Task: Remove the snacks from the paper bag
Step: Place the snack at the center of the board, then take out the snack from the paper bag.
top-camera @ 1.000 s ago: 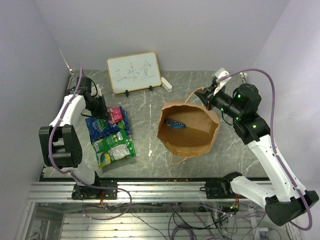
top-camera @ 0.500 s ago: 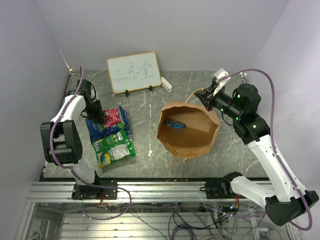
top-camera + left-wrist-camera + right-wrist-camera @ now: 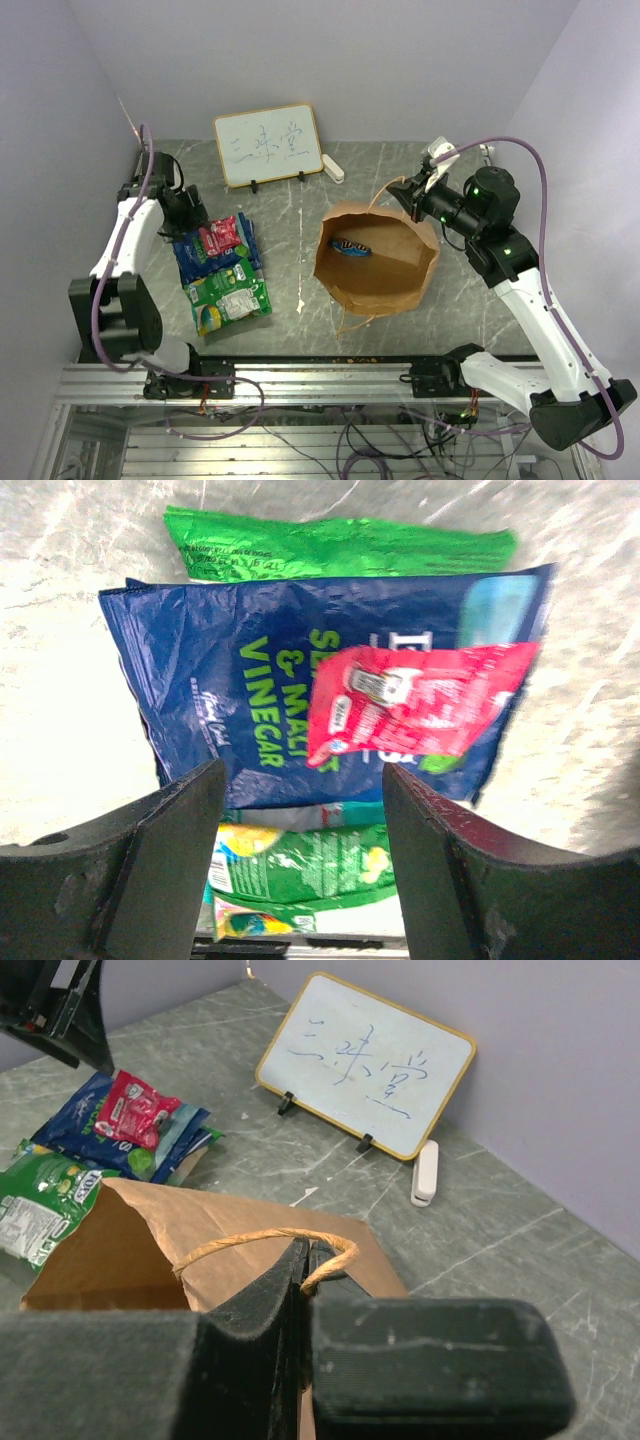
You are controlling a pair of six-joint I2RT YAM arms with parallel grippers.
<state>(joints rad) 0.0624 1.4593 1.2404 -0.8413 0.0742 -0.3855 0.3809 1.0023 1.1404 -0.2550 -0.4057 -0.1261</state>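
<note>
The paper bag (image 3: 378, 265) stands on the right half of the table (image 3: 290, 230), with its mouth open upward. One of the snacks, a dark blue packet (image 3: 352, 247), lies inside on the bottom, close to the far wall of the bag. The other snacks are outside, in a pile near the left edge of the table. There a red packet (image 3: 420, 710) lies on top of a large blue packet (image 3: 230, 700), and a green packet (image 3: 232, 298) is on the near side of them.

The left gripper (image 3: 300, 880) hangs above this pile. Its fingers are spread wide and nothing is between them, so the red packet lies free. The right gripper (image 3: 305, 1270) is at the far right rim of the bag, with its fingers pressed together on the twisted handle (image 3: 250, 1240).

I judge that the laying down of the red packet is finished and only the packet in the bag is left. The next move calls for the left arm to cross to the bag mouth and go down with open fingers. The packet is flat against the paper, so the fingers need to catch an edge of it. Meanwhile the right gripper should keep the mouth open.

A whiteboard (image 3: 268, 145) leans at the far edge.
</note>
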